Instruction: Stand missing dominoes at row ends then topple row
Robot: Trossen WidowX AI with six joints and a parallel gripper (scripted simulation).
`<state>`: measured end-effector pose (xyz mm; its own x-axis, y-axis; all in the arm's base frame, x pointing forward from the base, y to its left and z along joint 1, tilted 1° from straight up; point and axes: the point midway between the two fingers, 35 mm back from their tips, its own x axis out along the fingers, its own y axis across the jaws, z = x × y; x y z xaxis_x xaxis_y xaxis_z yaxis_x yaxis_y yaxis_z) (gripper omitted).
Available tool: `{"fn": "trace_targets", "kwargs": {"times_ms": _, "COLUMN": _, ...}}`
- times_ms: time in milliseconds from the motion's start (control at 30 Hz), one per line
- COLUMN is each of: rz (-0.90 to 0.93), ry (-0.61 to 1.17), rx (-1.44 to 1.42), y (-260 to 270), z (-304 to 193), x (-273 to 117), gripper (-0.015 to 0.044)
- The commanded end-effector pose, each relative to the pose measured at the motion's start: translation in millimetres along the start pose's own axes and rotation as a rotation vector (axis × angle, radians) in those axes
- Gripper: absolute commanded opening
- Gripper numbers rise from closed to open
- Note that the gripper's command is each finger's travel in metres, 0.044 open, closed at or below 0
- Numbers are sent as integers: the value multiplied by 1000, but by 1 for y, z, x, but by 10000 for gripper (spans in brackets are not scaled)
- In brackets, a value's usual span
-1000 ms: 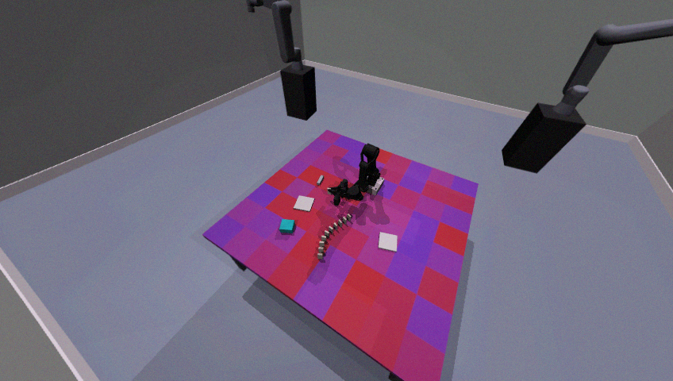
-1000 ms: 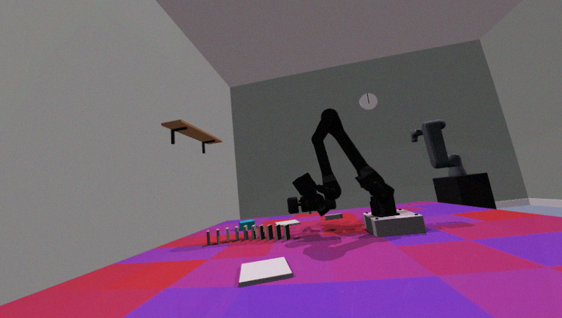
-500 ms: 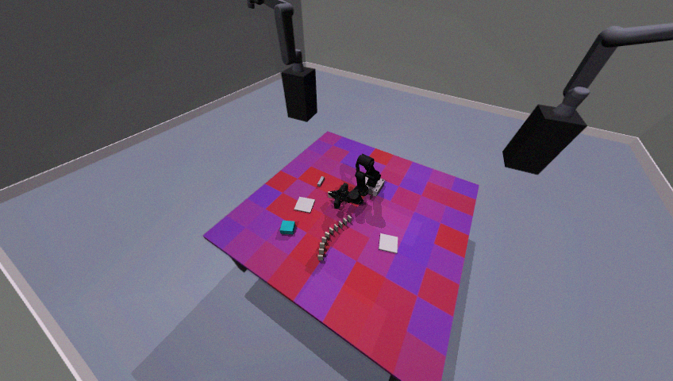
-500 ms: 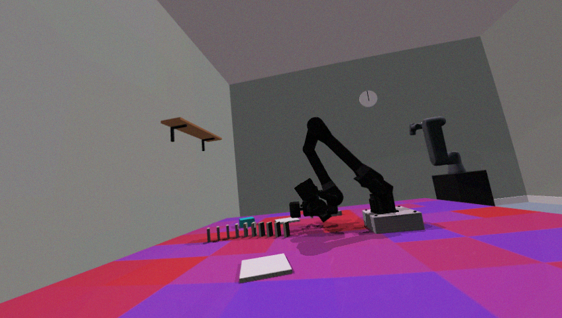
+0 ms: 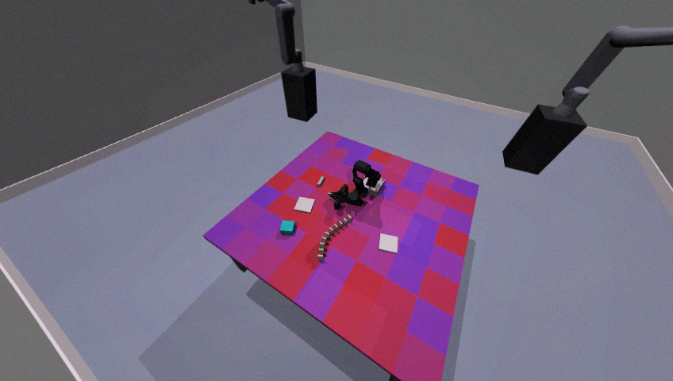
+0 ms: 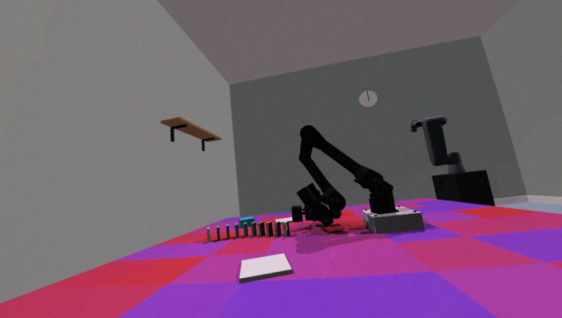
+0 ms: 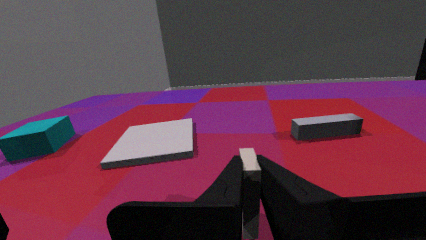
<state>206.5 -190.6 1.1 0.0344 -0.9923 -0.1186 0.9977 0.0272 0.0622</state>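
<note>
The end effector (image 5: 331, 194) (image 7: 247, 161) is nearly closed, its fingers pinching a pale domino (image 7: 250, 192) upright by its narrow width. That grip presumably keeps the domino ready to stand on its end, with its narrow edges free. The curved row of standing dominoes (image 5: 331, 230) (image 6: 253, 229) lies to one side of the end effector, its nearest domino close by, so this one is probably meant for the near end.

Ahead of the fingertips, a white flat tile (image 5: 304, 204) (image 7: 152, 142) and a grey bar (image 5: 321, 181) (image 7: 327, 126) leave a gap between them; the teal block (image 5: 287, 227) (image 6: 246, 221) (image 7: 39, 137) sits farther off, beyond the tile. The counter's edges (image 5: 264, 182) are well apart from the end effector. The tight side is the row: a wide finger or the wrist swinging that way could topple it early, so lowering and release call for care.
</note>
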Motion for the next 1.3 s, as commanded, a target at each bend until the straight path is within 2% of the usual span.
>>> {"fn": "trace_targets", "kwargs": {"times_ms": 0, "rz": 2, "ry": -1, "rx": 11, "y": 1, "z": 0, "x": 0, "gripper": 25}}
{"fn": "trace_targets", "kwargs": {"times_ms": 67, "rz": 2, "ry": -1, "rx": 11, "y": 1, "z": 0, "x": 0, "gripper": 25}}
{"fn": "trace_targets", "kwargs": {"times_ms": 600, "rz": 2, "ry": -1, "rx": 11, "y": 2, "z": 1, "x": 0, "gripper": 440}}
{"fn": "trace_targets", "kwargs": {"times_ms": 867, "rz": 1, "ry": 0, "rx": 3, "y": 3, "z": 45, "x": -4, "gripper": 440}}
{"fn": "trace_targets", "kwargs": {"times_ms": 1067, "rz": 19, "ry": 26, "rx": -10, "y": 13, "z": 49, "x": 3, "gripper": 440}}
{"fn": "trace_targets", "kwargs": {"times_ms": 1267, "rz": 124, "ry": 236, "rx": -438, "y": 49, "z": 34, "x": 42, "gripper": 440}}
